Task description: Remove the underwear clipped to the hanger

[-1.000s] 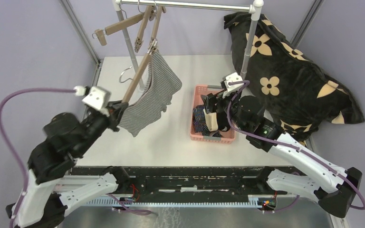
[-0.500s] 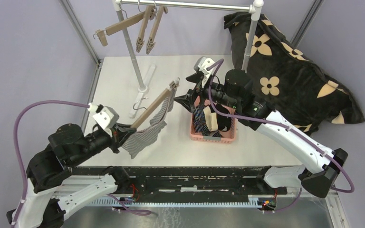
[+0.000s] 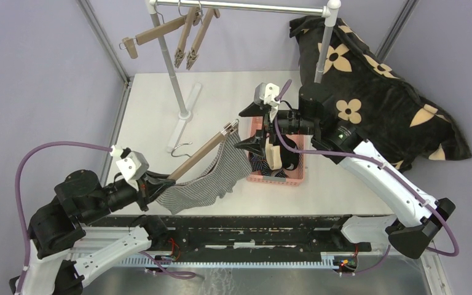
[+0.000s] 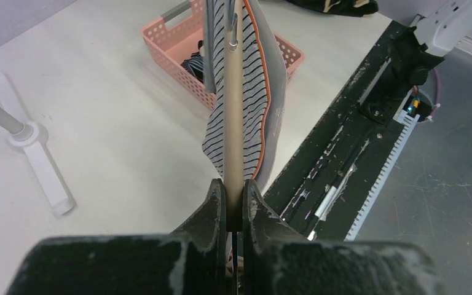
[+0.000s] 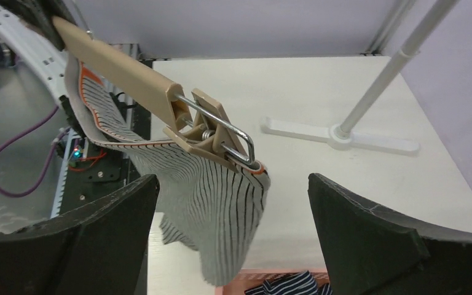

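Pulled tan wooden clip hanger [image 3: 200,155] nearer, my left gripper [image 3: 155,187] clamped on its bar; my right gripper [image 3: 247,128] wide open either side of the clip [image 5: 212,132] holding grey-and-white striped cloth underwear [image 3: 215,178].

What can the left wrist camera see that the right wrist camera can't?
Only the left wrist view plainly shows the left gripper shut on the hanger, looking along its wooden bar. Only the right wrist view shows the right gripper open, its fingers on either side of the spring clip, which pinches the cloth's edge. Both show the grey-and-white striped underwear hanging from that hanger, the pink basket and the rack's white foot.
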`<state>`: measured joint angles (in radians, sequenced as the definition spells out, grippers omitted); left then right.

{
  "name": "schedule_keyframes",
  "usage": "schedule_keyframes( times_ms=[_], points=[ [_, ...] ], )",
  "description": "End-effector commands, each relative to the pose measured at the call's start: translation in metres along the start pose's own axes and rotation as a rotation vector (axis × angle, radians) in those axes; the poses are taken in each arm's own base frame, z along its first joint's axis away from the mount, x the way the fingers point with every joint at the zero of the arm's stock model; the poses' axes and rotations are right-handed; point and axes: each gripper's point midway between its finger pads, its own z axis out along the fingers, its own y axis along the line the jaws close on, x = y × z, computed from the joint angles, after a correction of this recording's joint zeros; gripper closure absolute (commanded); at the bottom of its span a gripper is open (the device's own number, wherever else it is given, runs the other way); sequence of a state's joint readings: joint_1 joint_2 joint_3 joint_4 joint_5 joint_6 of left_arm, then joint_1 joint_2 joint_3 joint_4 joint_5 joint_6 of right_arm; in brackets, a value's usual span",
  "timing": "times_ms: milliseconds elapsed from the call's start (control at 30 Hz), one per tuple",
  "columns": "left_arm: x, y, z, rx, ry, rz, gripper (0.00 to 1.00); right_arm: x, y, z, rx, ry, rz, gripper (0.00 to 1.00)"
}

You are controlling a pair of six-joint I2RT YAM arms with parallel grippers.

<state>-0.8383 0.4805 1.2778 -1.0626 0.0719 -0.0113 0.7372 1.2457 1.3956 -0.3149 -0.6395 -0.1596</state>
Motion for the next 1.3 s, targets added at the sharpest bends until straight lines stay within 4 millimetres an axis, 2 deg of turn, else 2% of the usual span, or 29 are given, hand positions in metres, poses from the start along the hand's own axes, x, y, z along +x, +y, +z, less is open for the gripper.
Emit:
schedule_keyframes(
  times_ms=[0, 133, 367, 533, 767, 867, 967, 1033, 1100, 1133, 1167, 1200, 1233, 1267],
  points=[
    [-0.033, -0.016, -0.01, 0.086, -0.127, -0.01, 0.97, -0.025, 0.023, -0.006, -0.177, -0.06, -0.056, 0.0],
    [-0.029, -0.017, -0.004, 0.091, -0.1, -0.016, 0.97, -0.032, 0.032, -0.008, -0.258, -0.083, -0.055, 0.01],
    [-0.033, -0.02, 0.006, 0.111, -0.102, -0.022, 0.97, -0.043, 0.041, -0.014, -0.295, -0.123, -0.069, 0.04],
    [-0.035, -0.024, 0.014, 0.13, -0.115, -0.042, 0.97, -0.048, 0.042, -0.016, -0.29, -0.135, -0.067, 0.14],
    [-0.037, -0.024, 0.02, 0.133, -0.116, -0.051, 0.97, -0.052, 0.042, -0.016, -0.293, -0.146, -0.064, 0.44],
    [-0.038, -0.022, 0.022, 0.124, -0.119, -0.05, 0.97, -0.052, 0.044, -0.017, -0.296, -0.145, -0.062, 0.65],
    [-0.039, -0.02, 0.023, 0.113, -0.121, -0.05, 0.97, -0.052, 0.046, -0.019, -0.305, -0.148, -0.072, 0.96],
    [-0.039, -0.018, 0.024, 0.1, -0.117, -0.054, 0.97, -0.052, 0.045, -0.019, -0.297, -0.149, -0.078, 0.99],
    [-0.039, -0.016, 0.027, 0.088, -0.117, -0.056, 0.97, -0.053, 0.042, -0.019, -0.275, -0.15, -0.082, 0.99],
    [-0.039, -0.014, 0.028, 0.078, -0.119, -0.058, 0.97, -0.054, 0.039, -0.019, -0.258, -0.15, -0.08, 0.93],
    [-0.04, -0.013, 0.029, 0.073, -0.122, -0.059, 0.97, -0.055, 0.036, -0.018, -0.241, -0.148, -0.077, 0.63],
    [-0.041, -0.012, 0.029, 0.067, -0.125, -0.057, 0.97, -0.054, 0.034, -0.018, -0.229, -0.145, -0.073, 0.39],
    [-0.042, -0.01, 0.03, 0.055, -0.13, -0.059, 0.97, -0.054, 0.033, -0.018, -0.219, -0.143, -0.072, 0.3],
    [-0.045, -0.007, 0.03, 0.039, -0.14, -0.06, 0.97, -0.053, 0.029, -0.017, -0.196, -0.138, -0.065, 0.1]
  ],
)
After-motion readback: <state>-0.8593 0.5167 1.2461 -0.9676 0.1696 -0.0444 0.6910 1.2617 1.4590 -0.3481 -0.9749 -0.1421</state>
